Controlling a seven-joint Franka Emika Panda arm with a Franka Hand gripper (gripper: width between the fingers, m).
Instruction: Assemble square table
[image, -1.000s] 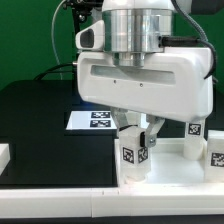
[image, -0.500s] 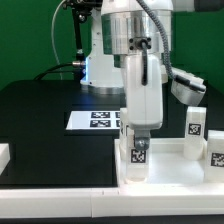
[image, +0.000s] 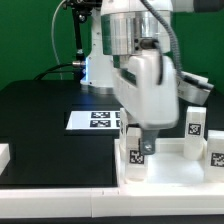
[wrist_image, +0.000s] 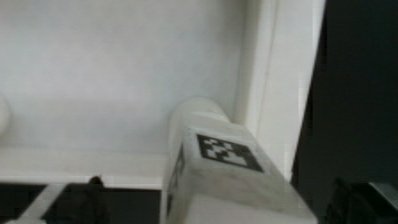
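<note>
Looking through the exterior view, I see the arm's big white wrist housing hanging low over the table, with one gripper (image: 143, 132) finger showing below it. Just under it stands a tagged leg (image: 136, 153), upright, its black-and-white tag facing the camera. That leg sits on or against the white tabletop slab (image: 170, 172), which lies at the exterior view's lower right on the black table (image: 40, 120). Whether the leg is seated in a corner hole I cannot tell from here.

Two more legs stand on the slab toward the exterior view's right: one (image: 194, 123) further back, one (image: 216, 150) at the frame edge. Behind the arm, the marker board (image: 92, 119) lies flat on the black surface. A plain white block (image: 4, 156) pokes in at the exterior view's left edge.

My wrist view gives me what the outside camera hides: the leg (wrist_image: 217, 150) up close, tilted across the frame, its tag clearly readable, with the slab's flat white face (wrist_image: 107, 80) and raised rim behind it. Dark, blurred finger shapes (wrist_image: 71, 200) show at the frame's edge beside the leg, but I cannot tell if they press on it or stand spread. This view shows only the rounded end of another leg at its left edge, and not the marker board.
</note>
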